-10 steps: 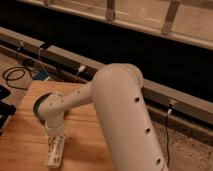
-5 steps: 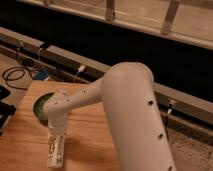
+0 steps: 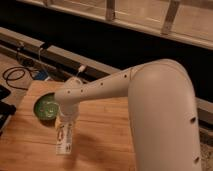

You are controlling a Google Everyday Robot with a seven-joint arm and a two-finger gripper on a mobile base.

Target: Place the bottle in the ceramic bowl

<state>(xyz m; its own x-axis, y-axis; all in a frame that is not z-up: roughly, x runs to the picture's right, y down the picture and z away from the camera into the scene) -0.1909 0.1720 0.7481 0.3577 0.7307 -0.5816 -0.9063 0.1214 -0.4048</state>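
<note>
The bottle (image 3: 64,140) is directly under the pincer (image 3: 66,120). Its long axis runs from the pincer toward the near edge of the wooden surface (image 3: 105,142), and its upper end is tucked in at the wrist. You cannot tell from this view whether the pincer is gripping the bottle or only poised over it, nor whether the bottle hangs clear of the surface or lies on it. The ceramic bowl (image 3: 44,107) is just beside the pincer, up and to the picture's left of the bottle's upper end, with the wrist covering its right rim. Your move, as I judge it, is a short carry to the picture's left and away from the near edge, then a release over the bowl's centre. The arm (image 3: 150,95) reaches in from the picture's right, with the forearm sloping down leftward to a wrist that points down at the surface
</note>
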